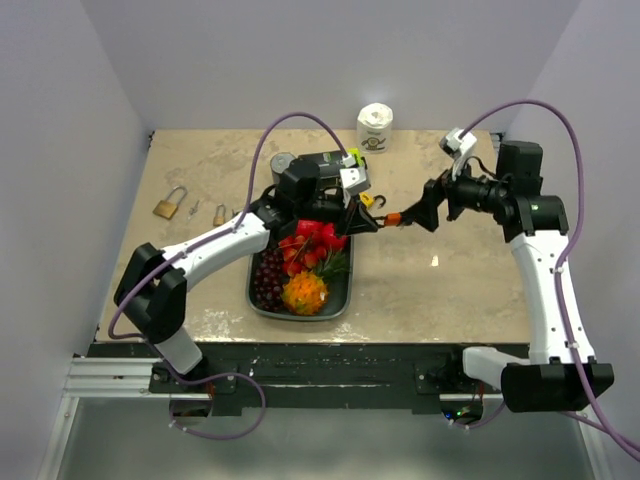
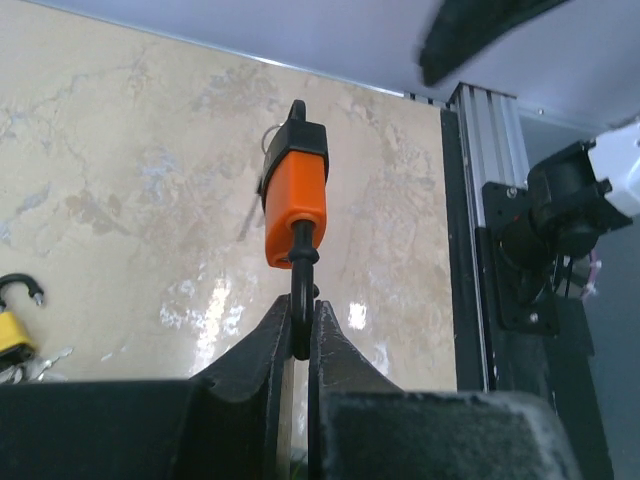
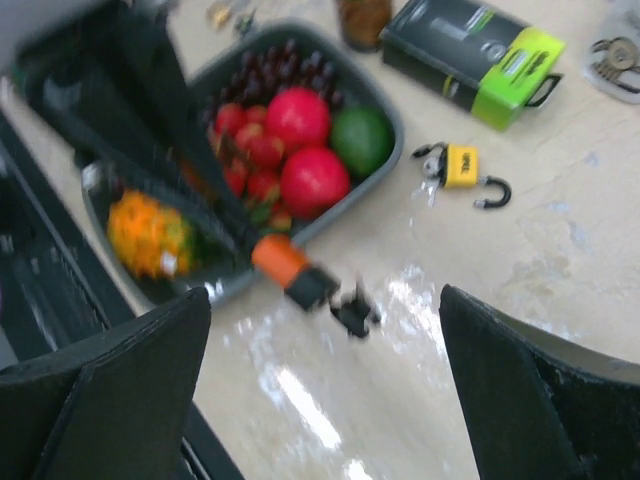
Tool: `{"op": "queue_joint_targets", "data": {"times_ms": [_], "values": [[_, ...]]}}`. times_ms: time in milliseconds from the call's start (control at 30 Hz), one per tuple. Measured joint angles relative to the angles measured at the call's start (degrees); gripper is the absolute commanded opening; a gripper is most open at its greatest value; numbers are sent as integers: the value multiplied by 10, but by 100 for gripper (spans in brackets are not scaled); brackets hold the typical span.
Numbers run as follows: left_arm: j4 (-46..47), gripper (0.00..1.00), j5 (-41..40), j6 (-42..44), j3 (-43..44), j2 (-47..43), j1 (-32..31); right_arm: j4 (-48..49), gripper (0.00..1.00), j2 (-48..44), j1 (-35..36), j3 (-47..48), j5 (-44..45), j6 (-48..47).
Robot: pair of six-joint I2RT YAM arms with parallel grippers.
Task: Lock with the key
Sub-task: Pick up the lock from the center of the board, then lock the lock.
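Note:
An orange padlock (image 1: 392, 220) with a black end hangs in the air above the table, held by its black shackle (image 2: 300, 300). My left gripper (image 2: 300, 325) is shut on that shackle. A dark key (image 3: 355, 312), blurred, sticks out of the lock's black end (image 3: 312, 287). My right gripper (image 3: 325, 300) is wide open, its fingers on either side of the lock's key end and touching nothing. In the top view the right gripper (image 1: 425, 212) sits just right of the lock.
A grey tray (image 1: 340, 300) of fruit lies below the left arm. A yellow padlock (image 3: 462, 167) lies open on the table, near a black and green box (image 3: 470, 45). A brass padlock (image 1: 170, 205) and loose keys (image 1: 218, 213) lie at the left. A paper roll (image 1: 376, 128) stands at the back.

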Motion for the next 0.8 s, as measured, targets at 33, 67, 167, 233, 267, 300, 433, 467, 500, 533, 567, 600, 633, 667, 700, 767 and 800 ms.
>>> {"op": "queue_joint_targets", "data": {"times_ms": [33,67,167,233,267,300,433,467,500,533,567,600,633,667,700,767,800], "values": [[-20,0,10,21,0,-6,7,-35,99,0,0,4,-13,-46],[-37,0,21,38,0,-11,10,-64,99,0,0,8,-23,-83],[-78,0,50,72,0,-19,8,-167,99,-5,0,15,-60,-230],[-97,0,67,85,0,-24,5,-218,97,-9,0,15,-76,-302],[-104,0,77,90,-1,-27,2,-241,96,-11,1,14,-83,-338],[-105,0,80,92,-1,-28,1,-259,94,-14,3,12,-90,-368],[-105,0,95,94,-1,-35,-1,-299,81,-22,22,-2,-95,-445],[-104,0,97,93,-1,-36,-2,-303,79,-22,32,-7,-94,-454],[-103,0,99,93,-1,-37,-3,-302,78,-23,44,-12,-93,-458],[-102,0,101,92,-1,-37,-3,-299,77,-24,55,-17,-92,-458],[-101,0,102,90,-1,-38,-5,-295,74,-26,67,-22,-89,-456],[-101,0,105,87,-1,-38,-6,-284,72,-28,79,-28,-85,-452],[-100,0,106,83,-1,-38,-9,-276,71,-30,87,-33,-81,-446],[-100,0,107,82,-1,-39,-10,-263,67,-34,97,-39,-76,-438],[-99,0,109,79,-2,-41,-13,-254,66,-36,105,-43,-75,-431],[-95,0,111,78,-6,-47,-15,-242,63,-38,116,-46,-73,-420],[-93,0,112,78,-8,-51,-16,-238,59,-38,120,-46,-72,-416]]}}
